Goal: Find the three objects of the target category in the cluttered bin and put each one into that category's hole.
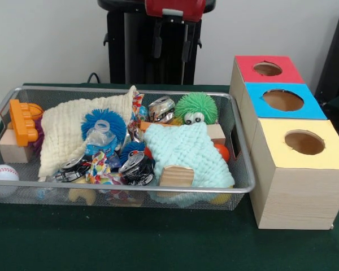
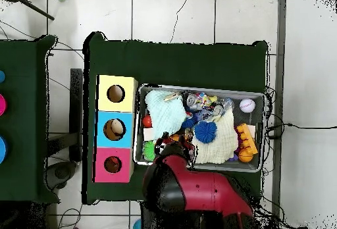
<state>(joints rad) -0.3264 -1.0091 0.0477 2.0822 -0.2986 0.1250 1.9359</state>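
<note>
Silver wire mesh forms the bin (image 1: 246,169), which fills less than half of the green table (image 1: 130,243) and sits just beside the row of three wooden boxes; in the front view its left end is cut off by the picture's edge. Much of its load is buried: a cream cloth (image 1: 73,132) and a mint cloth (image 1: 186,149) lie over the heap, and only parts of things poke out — a blue spiky ball (image 1: 104,119), a plastic bottle (image 1: 100,140), crushed cans (image 1: 137,167), a green spiky ball with eyes (image 1: 196,108), a wooden block (image 1: 177,176). What lies under the cloths cannot be made out. An orange toy (image 1: 22,121) and a baseball (image 1: 3,175) lie at the bin's left end.

The gripper (image 1: 172,48) hangs at the table's far edge, above the bin's rim and touching nothing; its two dark fingers (image 1: 157,39) stand apart, holding nothing. Above them the red wrist is cut off by the top edge.

The hole (image 1: 267,69) is in the red-faced box (image 1: 268,70) at the far end of the row, near the table's far right corner in the front view, with the blue-faced box (image 1: 282,100) and the yellow-faced box (image 1: 304,144) nearer the camera.

From overhead the red arm (image 2: 197,193) shows bulky, rising from the bottom edge and covering the bin's near rim — the gripper itself is hidden beneath it. That view also shows something pale inside the blue box's hole (image 2: 116,129), which the front view does not reveal.
</note>
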